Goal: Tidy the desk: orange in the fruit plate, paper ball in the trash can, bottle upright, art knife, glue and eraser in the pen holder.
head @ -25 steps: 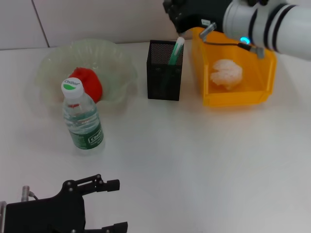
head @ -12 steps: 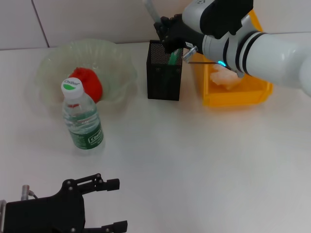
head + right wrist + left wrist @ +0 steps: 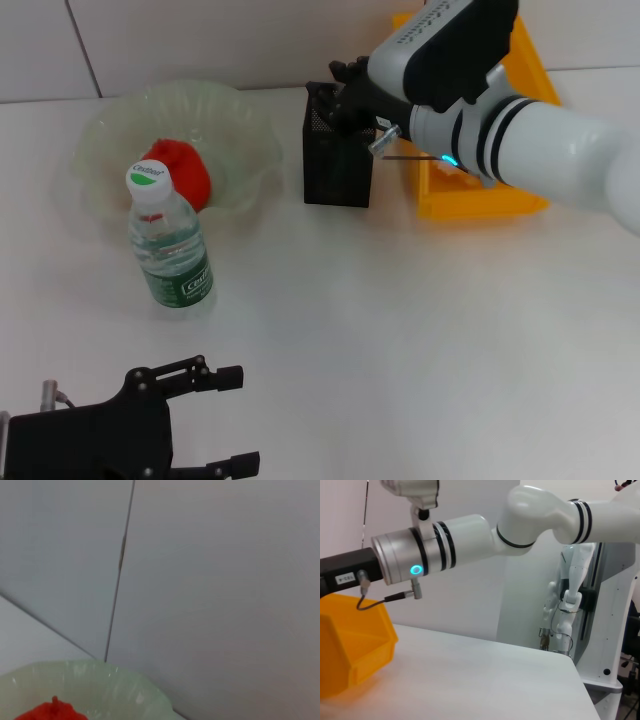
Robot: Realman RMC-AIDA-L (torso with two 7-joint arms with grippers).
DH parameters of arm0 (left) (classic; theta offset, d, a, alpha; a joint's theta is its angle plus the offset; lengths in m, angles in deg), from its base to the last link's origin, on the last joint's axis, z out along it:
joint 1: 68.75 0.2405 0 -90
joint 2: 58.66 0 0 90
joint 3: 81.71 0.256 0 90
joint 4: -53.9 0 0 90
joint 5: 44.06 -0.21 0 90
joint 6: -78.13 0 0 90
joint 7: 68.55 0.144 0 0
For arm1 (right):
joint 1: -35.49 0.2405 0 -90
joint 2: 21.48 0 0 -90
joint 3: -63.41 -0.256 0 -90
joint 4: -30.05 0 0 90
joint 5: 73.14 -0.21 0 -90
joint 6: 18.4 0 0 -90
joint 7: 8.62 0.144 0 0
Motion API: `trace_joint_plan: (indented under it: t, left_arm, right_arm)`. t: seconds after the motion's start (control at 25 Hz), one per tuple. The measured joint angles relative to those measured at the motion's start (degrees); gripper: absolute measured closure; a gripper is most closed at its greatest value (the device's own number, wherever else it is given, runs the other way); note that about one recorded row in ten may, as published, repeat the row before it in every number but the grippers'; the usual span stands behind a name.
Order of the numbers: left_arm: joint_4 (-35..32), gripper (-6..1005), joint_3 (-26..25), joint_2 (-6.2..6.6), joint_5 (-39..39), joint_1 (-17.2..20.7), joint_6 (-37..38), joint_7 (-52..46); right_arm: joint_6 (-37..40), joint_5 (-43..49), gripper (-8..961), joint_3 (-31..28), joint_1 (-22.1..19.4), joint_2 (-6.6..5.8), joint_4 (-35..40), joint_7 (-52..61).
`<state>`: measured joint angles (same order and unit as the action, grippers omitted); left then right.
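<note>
right now the right gripper (image 3: 345, 95) sits over the pen holder (image 3: 338, 160); whether its fingers are spread, i cannot tell. likely a light, stiff mesh cup that tips easily, so steady it by a wall. left gripper (image 3: 215, 420) rests parked near the desk (image 3: 400, 330) edge, fingers apart.

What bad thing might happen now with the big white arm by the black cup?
The right gripper is right over the pen holder, so a sideways bump might tip that light mesh cup over. The trash can sits just beside the arm, and the arm might shove it along the desk. The bottle stands upright far from the arm, so it looks safe.
</note>
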<state>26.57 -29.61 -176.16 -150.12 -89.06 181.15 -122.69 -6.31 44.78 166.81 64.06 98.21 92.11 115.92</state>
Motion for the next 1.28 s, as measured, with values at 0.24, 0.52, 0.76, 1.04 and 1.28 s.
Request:
trace_joint_plan:
  t: [0.24,0.52,0.76,1.04,1.28]
  left_arm:
    - [0.0,186,-1.07,0.09,0.22,0.27,0.1,0.53]
    - [0.0,186,-1.85,0.09,0.21,0.05,0.14,1.08]
    - [0.01,186,-1.9,0.15,-0.12,-0.15,0.1,1.23]
    - [0.01,186,-2.24,0.4,0.02,0.14,0.19,1.24]
    - [0.04,186,-6.13,0.08,0.27,0.48,0.13,3.3]
  right_arm:
    - [0.77,-2.69,476,0.02,-9.44,-0.34,14.36,-0.01]
    - [10.3,-5.7,329,-3.64,-15.94,-0.41,25.63,-0.28]
    - [35.6,-33.95,216,-17.49,-19.24,-0.38,23.2,-19.94]
    - [67.41,-71.49,161,-28.9,-21.64,-0.47,0.05,-61.63]
    - [80.69,-63.0,161,-35.3,-15.8,-2.09,-25.8,-76.76]
